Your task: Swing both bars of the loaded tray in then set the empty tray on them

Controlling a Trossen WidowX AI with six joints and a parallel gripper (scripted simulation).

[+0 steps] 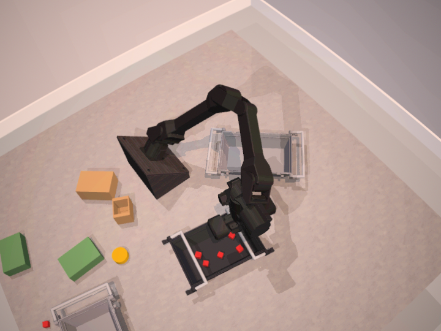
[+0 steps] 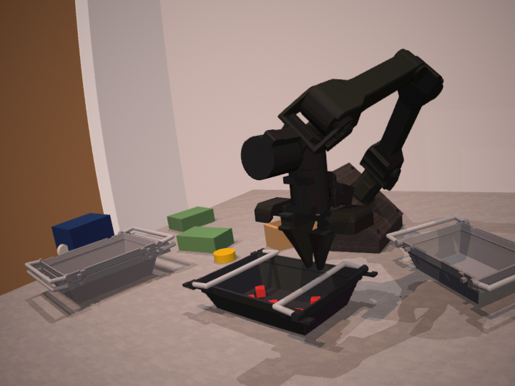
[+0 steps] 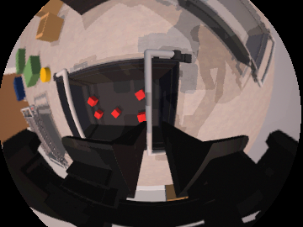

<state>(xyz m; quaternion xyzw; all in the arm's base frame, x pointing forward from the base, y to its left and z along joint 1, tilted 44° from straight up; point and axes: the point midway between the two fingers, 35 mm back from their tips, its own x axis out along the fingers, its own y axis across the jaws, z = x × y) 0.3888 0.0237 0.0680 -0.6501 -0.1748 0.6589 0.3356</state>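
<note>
arm: rises from base, elbow high, forearm sloping down toward 6 o'clock in top view | wrist: pointing straight down | claw [image 2: 314,262]: fingers narrowly parted, nothing between them, tips low

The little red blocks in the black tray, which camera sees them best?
The top view: all five red blocks lie in plain sight on the floor of the black tray. The exterior view hides most of them behind the tray's near wall and a wire bar. The wrist view shows five too.
</note>
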